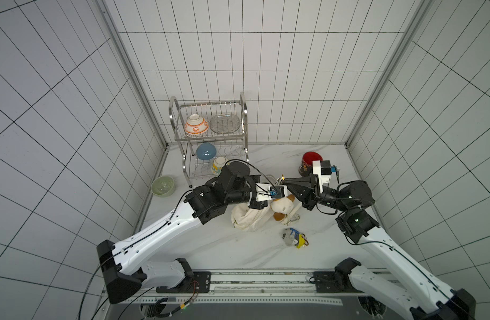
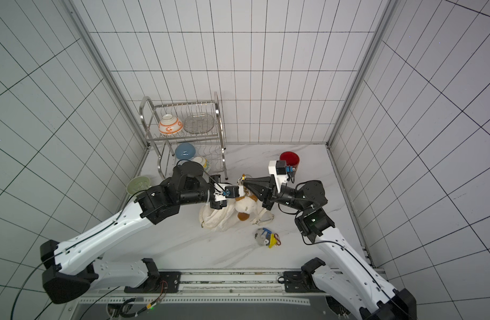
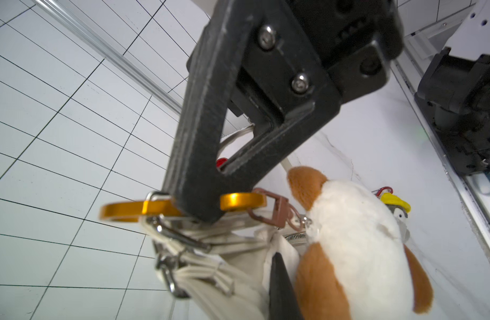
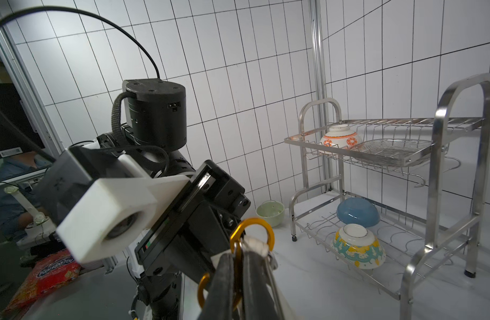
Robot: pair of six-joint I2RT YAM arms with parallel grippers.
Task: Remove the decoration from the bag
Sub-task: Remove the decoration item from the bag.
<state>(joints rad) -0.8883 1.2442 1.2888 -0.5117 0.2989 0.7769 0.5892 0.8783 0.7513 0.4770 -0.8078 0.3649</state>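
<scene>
The bag (image 1: pixel 249 219) slumps mid-table, plush dog (image 1: pixel 282 206) against its right. Your right fingers (image 3: pixel 194 166) pinch the gold carabiner (image 3: pixel 238 201); your left fingers (image 3: pixel 278 279) are closed at the bag, grip unclear. A toy (image 1: pixel 293 237) lies nearer, rack (image 1: pixel 210 138) far left.

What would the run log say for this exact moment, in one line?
left gripper: shut on bag | right gripper: shut on gold clip | plush dog: hooked to clip, not yet off
</scene>
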